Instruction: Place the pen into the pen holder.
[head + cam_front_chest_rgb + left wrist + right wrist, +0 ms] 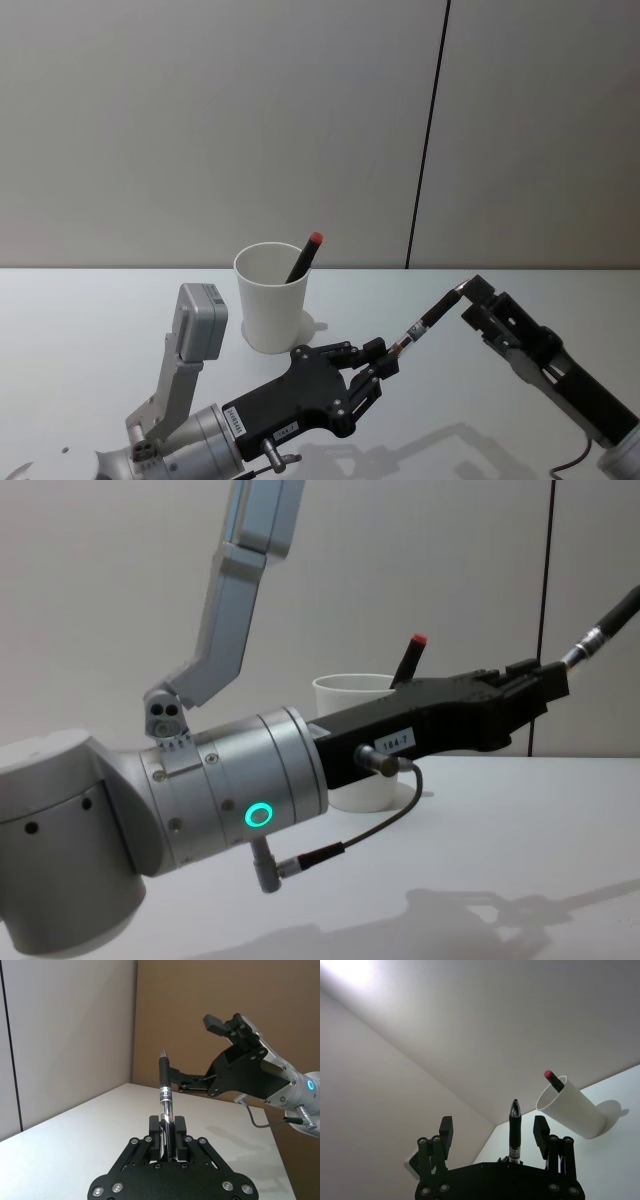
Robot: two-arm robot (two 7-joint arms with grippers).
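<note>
Pen (425, 322): black, slants up-right, lower centre-right of head view. Lower end clamped in L gripper (384, 356), bottom centre.
R gripper (472, 298): right of frame, fingers apart either side of pen's upper end, clear of it.
Pen holder (270, 300): white cup, upright on table (100, 310), centre frame, just behind L gripper. Red-capped pen (305, 258) leans inside.
</note>
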